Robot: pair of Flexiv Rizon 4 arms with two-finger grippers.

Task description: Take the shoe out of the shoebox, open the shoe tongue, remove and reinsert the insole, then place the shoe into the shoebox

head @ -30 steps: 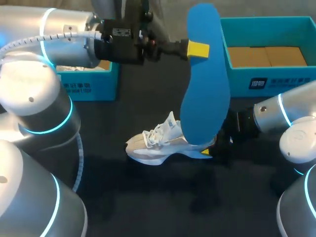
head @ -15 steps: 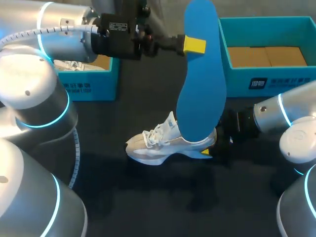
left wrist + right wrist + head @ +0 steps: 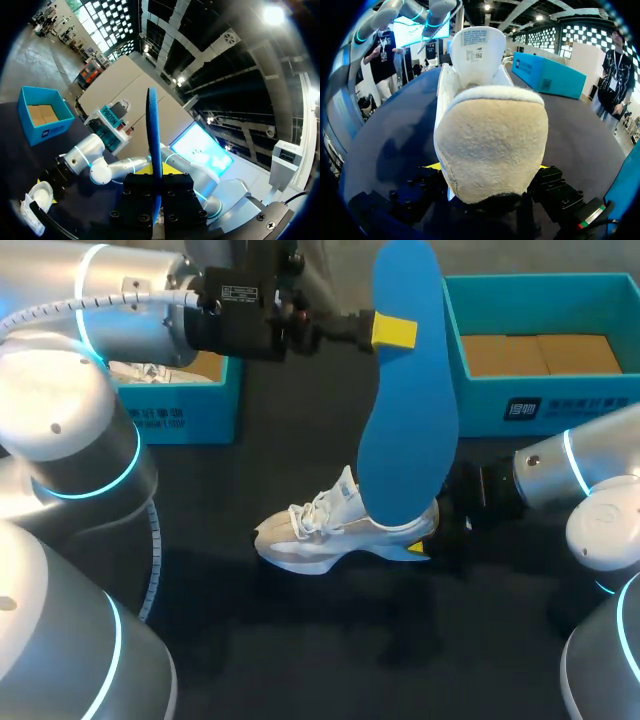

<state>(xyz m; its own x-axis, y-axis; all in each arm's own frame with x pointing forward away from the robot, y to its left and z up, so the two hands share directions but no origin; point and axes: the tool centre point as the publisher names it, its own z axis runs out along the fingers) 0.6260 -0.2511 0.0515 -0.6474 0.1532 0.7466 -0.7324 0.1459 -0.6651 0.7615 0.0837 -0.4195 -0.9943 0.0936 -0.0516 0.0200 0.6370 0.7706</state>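
Insole edged left from shoebox, in left end effector; right end effector seemingly clamps shoe.

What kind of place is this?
Probably a robot lab table: the left claw holds a blue insole, the right claw grips a white shoe by its heel, with a teal shoebox nearby.

you get even light from overhead on the shoe, its pale upper bright against the dark table. soft shadow just under and beside the shoe. insole above the shoe is flat lit, no glare. ceiling lamp flares in left wrist view.
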